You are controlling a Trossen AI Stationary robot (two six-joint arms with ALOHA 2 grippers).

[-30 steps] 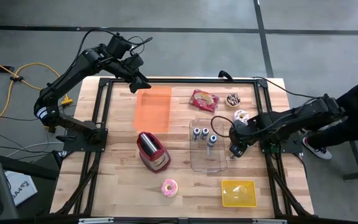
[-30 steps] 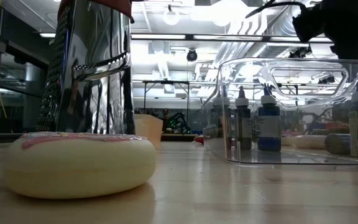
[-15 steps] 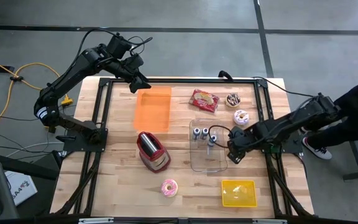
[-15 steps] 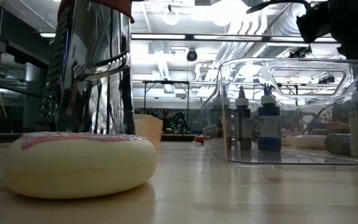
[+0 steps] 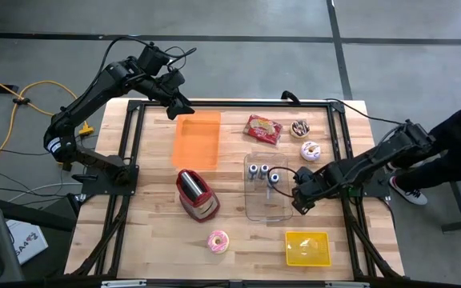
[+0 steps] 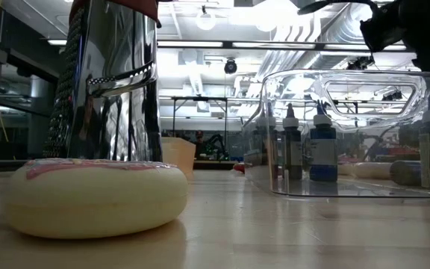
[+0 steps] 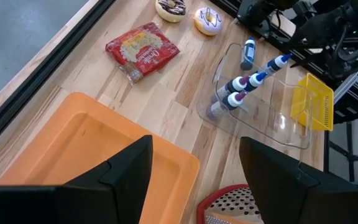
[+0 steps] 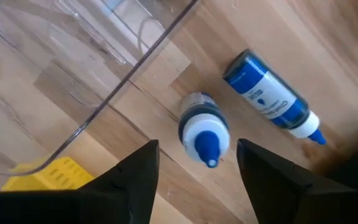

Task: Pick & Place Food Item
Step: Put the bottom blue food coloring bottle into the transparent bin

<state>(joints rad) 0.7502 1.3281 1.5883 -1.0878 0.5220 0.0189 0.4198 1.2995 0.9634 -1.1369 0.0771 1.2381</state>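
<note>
Right gripper (image 8: pixel 194 168) spread above standing blue-capped bottle (image 8: pixel 202 132), beside clear bin (image 8: pixel 73 81).
Centre over cap, descend straight, close gently.

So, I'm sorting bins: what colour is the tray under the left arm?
Orange tray; clearest in the left wrist view.

A clear plastic bin (image 5: pixel 266 189) with upright blue-capped bottles (image 5: pixel 262 172) blocks the table's middle, a red-topped steel grater (image 5: pixel 197 194) standing to its left. Just right of the bin, two more blue-capped bottles (image 8: pixel 204 134) crowd the gap. Bare wood lies open between the pink-iced donut (image 5: pixel 218 241) and yellow basket (image 5: pixel 307 248).
</note>
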